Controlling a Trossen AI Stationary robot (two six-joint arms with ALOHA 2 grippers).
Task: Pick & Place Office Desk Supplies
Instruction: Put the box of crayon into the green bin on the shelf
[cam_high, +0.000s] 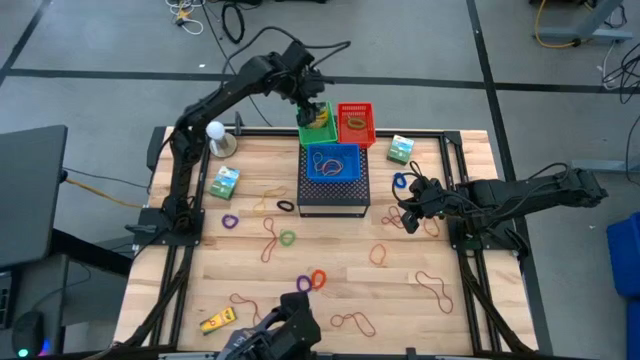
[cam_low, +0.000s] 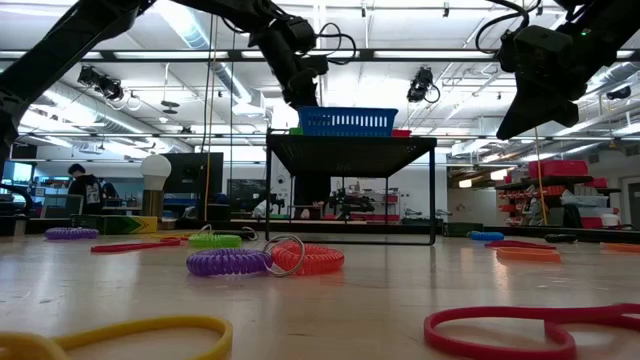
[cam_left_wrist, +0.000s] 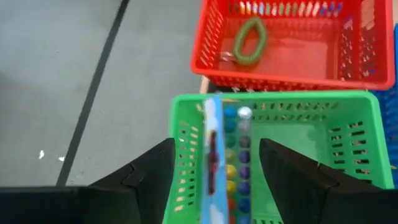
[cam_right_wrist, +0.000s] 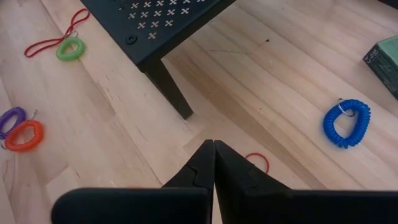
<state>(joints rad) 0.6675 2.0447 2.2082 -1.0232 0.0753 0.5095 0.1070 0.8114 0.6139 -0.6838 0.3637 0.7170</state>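
My left gripper (cam_left_wrist: 217, 168) is open over the green basket (cam_left_wrist: 280, 124) at the table's far edge. Its fingers stand on either side of a thin card of coloured pins (cam_left_wrist: 230, 155), which stands on edge in that basket. The red basket (cam_left_wrist: 286, 46) beside it holds a green coil ring (cam_left_wrist: 250, 40). My right gripper (cam_right_wrist: 214, 155) is shut and hovers above the bare wood right of the black stand. A small red rubber band (cam_right_wrist: 258, 163) lies beside its tips and a blue coil ring (cam_right_wrist: 346, 122) farther off. Rubber bands (cam_high: 270, 240), coil rings (cam_high: 312, 281), green boxes (cam_high: 225, 181) and a yellow item (cam_high: 217, 321) lie scattered.
The black mesh stand (cam_high: 333, 195) sits at the middle of the table's far edge with a blue basket (cam_high: 333, 163) on top, and its leg (cam_right_wrist: 168, 87) is close to my right gripper. A white bulb-shaped object (cam_high: 216, 135) stands at the far left. A second green box (cam_high: 400, 149) lies far right. Bare wood shows toward the near edge.
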